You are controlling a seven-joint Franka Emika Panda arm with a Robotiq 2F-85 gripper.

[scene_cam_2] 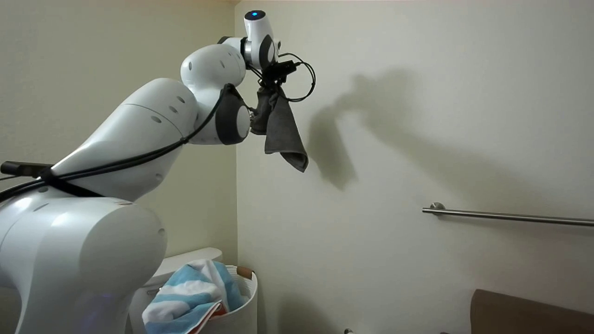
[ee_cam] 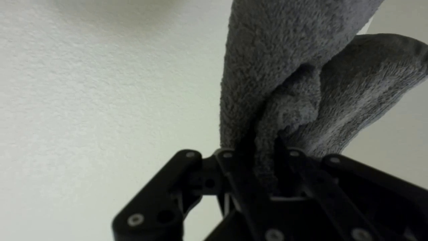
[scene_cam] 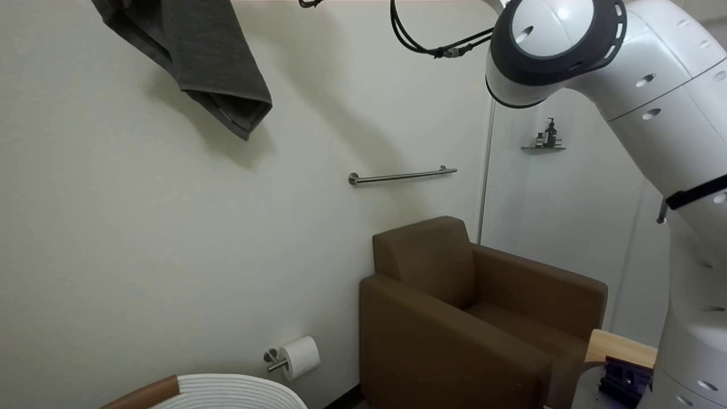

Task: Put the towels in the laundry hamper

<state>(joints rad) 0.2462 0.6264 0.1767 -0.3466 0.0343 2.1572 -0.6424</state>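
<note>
A dark grey towel [scene_cam_2: 285,132] hangs high in the air with its folded ends drooping, and it shows in both exterior views. My gripper [ee_cam: 264,150] is shut on it; in the wrist view a bunched strip of the grey cloth [ee_cam: 284,43] runs between the fingers. Far below, the white laundry hamper [scene_cam_2: 246,315] with its brown handle stands near the corner. A blue-and-white striped towel [scene_cam_2: 185,297] with orange is heaped in it and spills over its rim. In an exterior view only the upper rim of the hamper [scene_cam: 233,389] shows, its inside mostly cut off.
A brown armchair [scene_cam: 443,324] stands against the wall, with a metal towel bar [scene_cam: 403,177] above it. A toilet paper roll [scene_cam: 302,357] sticks out beside the hamper. Behind the hamper is a white tank [scene_cam_2: 195,255]. A cable loop [scene_cam_2: 313,81] hangs at the wrist.
</note>
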